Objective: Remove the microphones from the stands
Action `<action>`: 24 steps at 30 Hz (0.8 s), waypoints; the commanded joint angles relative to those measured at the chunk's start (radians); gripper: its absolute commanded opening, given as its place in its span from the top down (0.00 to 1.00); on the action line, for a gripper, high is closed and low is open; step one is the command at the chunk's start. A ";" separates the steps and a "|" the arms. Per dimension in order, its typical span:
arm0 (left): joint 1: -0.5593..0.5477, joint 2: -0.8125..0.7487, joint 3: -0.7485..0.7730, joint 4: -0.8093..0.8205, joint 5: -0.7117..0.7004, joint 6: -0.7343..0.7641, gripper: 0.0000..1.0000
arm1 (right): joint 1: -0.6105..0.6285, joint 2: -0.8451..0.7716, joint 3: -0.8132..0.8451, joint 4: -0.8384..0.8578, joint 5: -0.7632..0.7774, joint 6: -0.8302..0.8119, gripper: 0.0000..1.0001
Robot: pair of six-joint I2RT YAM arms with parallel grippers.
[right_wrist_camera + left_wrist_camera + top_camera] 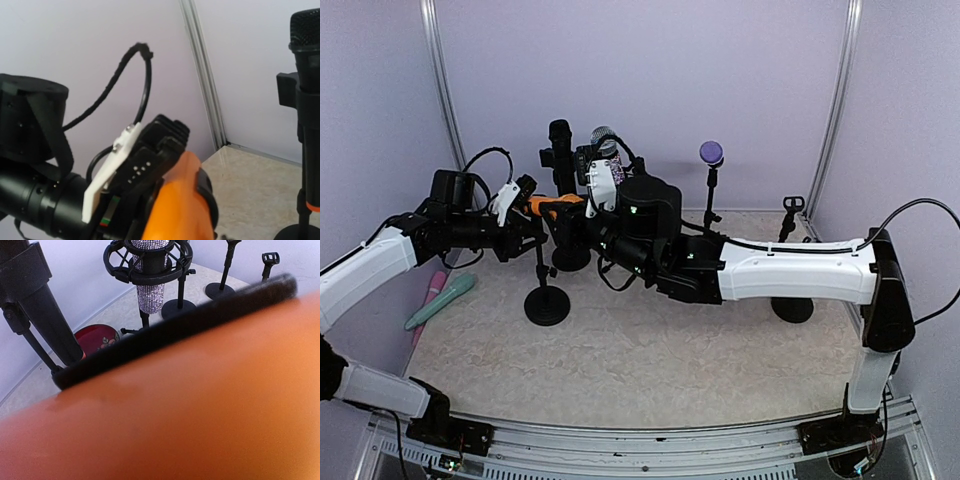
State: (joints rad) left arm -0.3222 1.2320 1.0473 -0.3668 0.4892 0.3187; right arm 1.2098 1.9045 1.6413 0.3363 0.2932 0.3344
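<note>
An orange microphone lies level in the clip of a short black stand at the left middle. My left gripper is at its left end, and its fingers close on the black stand just below the clip. The orange body fills the left wrist view, hiding my own jaws. My right gripper holds the microphone from the right. Its fingers do not show in its own view.
Behind stand a black microphone on a stand, a glittery one in a shock mount and a purple-headed one. An empty stand is at the right. A teal and a pink object lie left. A red dish sits near the wall.
</note>
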 commanded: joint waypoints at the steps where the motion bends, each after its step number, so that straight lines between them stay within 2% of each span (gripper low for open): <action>1: 0.018 -0.016 -0.014 0.076 -0.024 -0.058 0.97 | 0.033 -0.054 0.015 -0.036 0.017 -0.036 1.00; 7: 0.020 -0.012 -0.044 0.108 -0.058 -0.080 1.00 | 0.063 -0.150 -0.015 -0.152 0.064 -0.056 1.00; 15: 0.023 0.054 0.005 0.108 -0.053 -0.102 1.00 | 0.100 -0.314 -0.058 -0.307 0.091 -0.089 1.00; 20: 0.016 0.079 0.028 0.122 -0.028 -0.146 1.00 | 0.114 -0.382 -0.071 -0.354 0.123 -0.098 1.00; 24: 0.006 0.078 0.034 0.131 -0.068 -0.153 1.00 | 0.120 -0.416 -0.051 -0.379 0.127 -0.126 1.00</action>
State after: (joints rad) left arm -0.3904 1.2800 1.0557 -0.2485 0.6769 0.2783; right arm 1.2678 1.6581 1.5608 -0.0204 0.4091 0.2596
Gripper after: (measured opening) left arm 0.242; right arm 0.431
